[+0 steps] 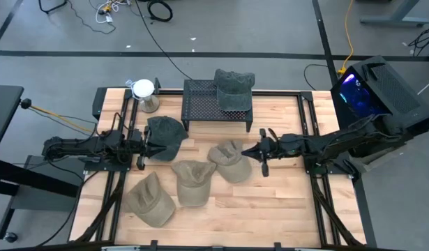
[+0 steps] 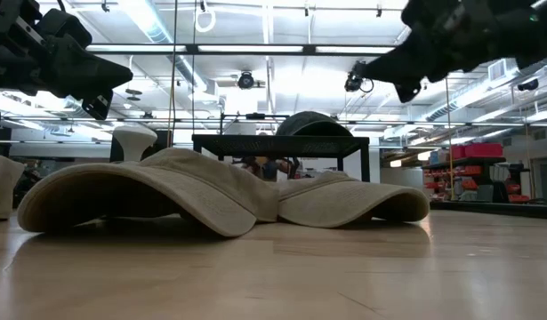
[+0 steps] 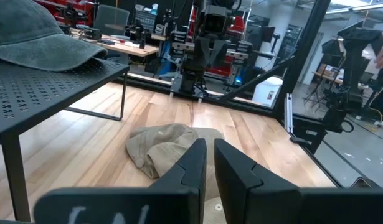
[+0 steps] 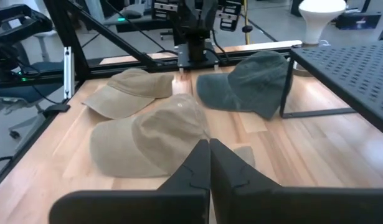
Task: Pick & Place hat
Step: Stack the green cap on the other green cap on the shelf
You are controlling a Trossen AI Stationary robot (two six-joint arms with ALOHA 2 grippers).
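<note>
Three tan hats lie crown-up on the wooden table: one at the middle [image 1: 230, 160], one nearer the front [image 1: 193, 181], one at the front left [image 1: 150, 199]. A dark green hat [image 1: 165, 136] lies on the table at the left. Another dark green hat [image 1: 234, 87] rests on the black perforated stand [image 1: 200, 104]. My right gripper [image 1: 259, 152] hovers shut just right of the middle tan hat [image 4: 154, 140], above it, touching nothing. My left gripper [image 1: 141, 148] waits at the left beside the dark hat, held level, with its fingers [image 3: 194, 168] nearly together and nothing between them.
A white lamp-like object [image 1: 143, 90] stands at the far left of the table, beside the stand. Black rails [image 1: 319, 202] run along both sides of the table. Bare wood [image 1: 270, 209] shows at the front right.
</note>
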